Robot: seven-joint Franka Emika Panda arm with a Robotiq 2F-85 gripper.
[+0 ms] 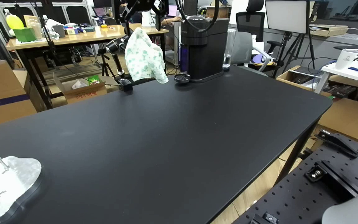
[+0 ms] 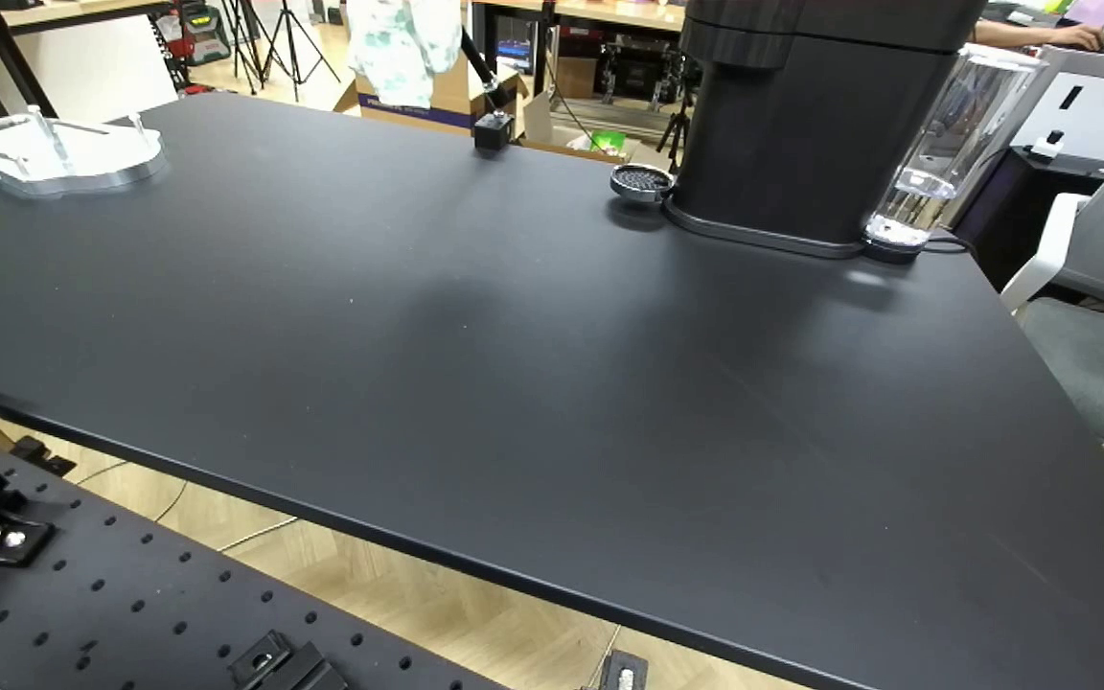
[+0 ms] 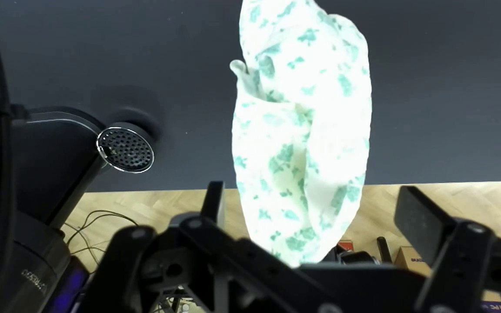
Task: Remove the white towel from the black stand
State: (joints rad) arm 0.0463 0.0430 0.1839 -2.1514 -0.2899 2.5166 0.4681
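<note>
The white towel with green leaf prints (image 1: 144, 57) hangs draped over the black stand (image 1: 116, 56) at the table's far edge. It also shows in an exterior view (image 2: 403, 48), cut off at the top. The stand's base (image 2: 493, 131) sits on the table edge. In the wrist view the towel (image 3: 302, 130) hangs between the fingers, with its lower end over the dark table. My gripper (image 3: 318, 211) is open, one finger on each side of the towel, with visible gaps to both. The towel hides most of the stand's top.
A black coffee machine (image 1: 205, 49) with a round drip tray (image 1: 182, 78) and a clear water tank (image 2: 931, 163) stands close beside the towel. A metal plate with upright posts (image 1: 14, 177) lies on the black table (image 1: 166, 140). A loose cable (image 1: 200, 29) hangs before the machine.
</note>
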